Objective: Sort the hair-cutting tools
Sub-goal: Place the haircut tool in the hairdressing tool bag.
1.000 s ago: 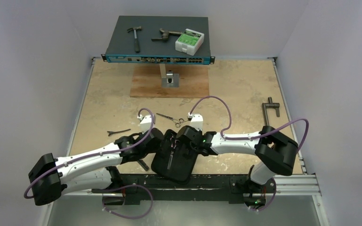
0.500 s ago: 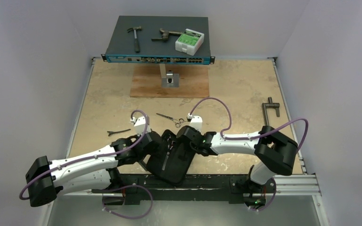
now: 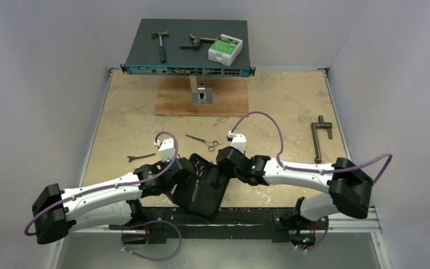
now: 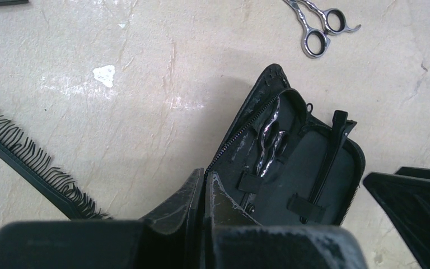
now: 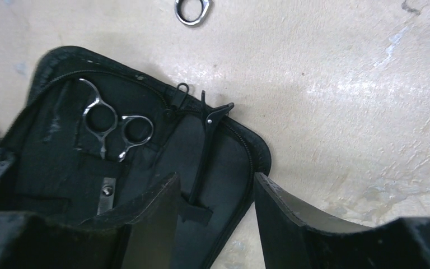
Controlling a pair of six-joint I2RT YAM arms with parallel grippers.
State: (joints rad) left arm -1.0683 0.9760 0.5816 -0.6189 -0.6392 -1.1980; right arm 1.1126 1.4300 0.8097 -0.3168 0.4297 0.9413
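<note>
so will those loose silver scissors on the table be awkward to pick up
Probably. The slim silver ring-handled scissors lie flat on the smooth beige tabletop, so they will likely skid when nudged. Being thin polished metal, they look stiff and light, and could slip from a pinch.

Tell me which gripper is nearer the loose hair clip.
Left. The left gripper grips the case edge, right of the hair clip; the right gripper is farther right, across the case.

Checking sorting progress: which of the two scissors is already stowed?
The scissors strapped inside the open black case. The other pair lies loose on the table beyond it.
</note>
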